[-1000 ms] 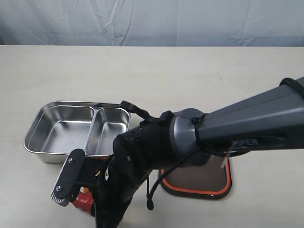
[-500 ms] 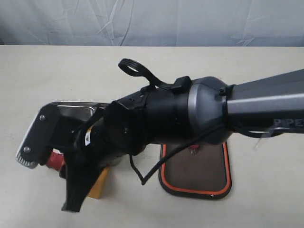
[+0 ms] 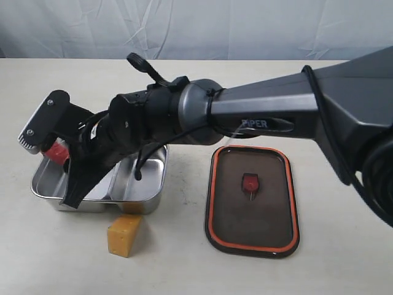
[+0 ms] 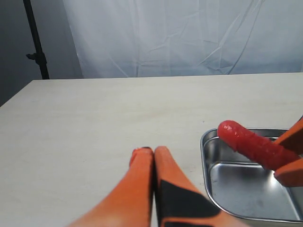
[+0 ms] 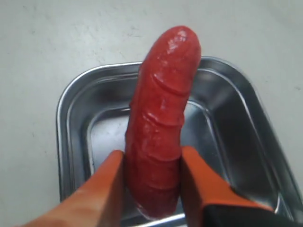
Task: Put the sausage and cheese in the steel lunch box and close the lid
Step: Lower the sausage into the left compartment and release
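One of the two foods is in hand. Exterior view: the right pincer (image 3: 54, 158) is clamped on the sausage (image 3: 57, 150) above the large compartment of the steel lunch box (image 3: 92, 203); the cheese (image 3: 124, 234) lies on the worktop (image 3: 220, 77) just before the box, and the lid (image 3: 270, 215) lies flat nearby. Left wrist view: the left pincer (image 4: 152, 151) is pressed together on nothing, beside the box. Right wrist view: the sausage juts out over the steel floor; best to lower it close and level before parting the jaws, so it cannot bounce out
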Tool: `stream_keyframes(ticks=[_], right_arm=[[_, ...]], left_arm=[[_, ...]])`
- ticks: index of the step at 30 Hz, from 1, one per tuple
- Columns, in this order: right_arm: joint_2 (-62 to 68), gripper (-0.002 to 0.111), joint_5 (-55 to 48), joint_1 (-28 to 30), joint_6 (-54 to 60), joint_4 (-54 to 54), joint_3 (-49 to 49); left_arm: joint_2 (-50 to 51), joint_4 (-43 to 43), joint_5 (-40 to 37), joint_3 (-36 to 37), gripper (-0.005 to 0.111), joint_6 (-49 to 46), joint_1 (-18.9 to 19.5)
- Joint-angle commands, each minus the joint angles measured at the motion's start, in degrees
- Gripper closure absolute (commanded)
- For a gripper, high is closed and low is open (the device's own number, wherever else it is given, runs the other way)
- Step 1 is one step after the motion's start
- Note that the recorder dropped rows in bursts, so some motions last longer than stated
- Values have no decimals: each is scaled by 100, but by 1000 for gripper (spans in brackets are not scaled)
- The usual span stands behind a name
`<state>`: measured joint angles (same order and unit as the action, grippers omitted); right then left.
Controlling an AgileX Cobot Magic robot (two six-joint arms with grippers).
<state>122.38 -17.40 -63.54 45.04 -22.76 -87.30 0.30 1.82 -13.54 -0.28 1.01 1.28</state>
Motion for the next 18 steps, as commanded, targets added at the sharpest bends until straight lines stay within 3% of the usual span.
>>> stream_keyframes(ticks=[1,2,10,18], right_arm=[[15,56,-54,20,-25,-48,-115],[15,51,-54,20,-25,-23,-115],[-110,50,-483,20,-682,54,-115],[-645,54,-3106,20,-3539,1229,-102]], left_arm=[[-30,1,-15,28,107,-2,35],[-30,1,-15,28,107,-2,35],[-30,1,-15,28,107,-2,35],[-30,1,-15,28,107,-2,35]])
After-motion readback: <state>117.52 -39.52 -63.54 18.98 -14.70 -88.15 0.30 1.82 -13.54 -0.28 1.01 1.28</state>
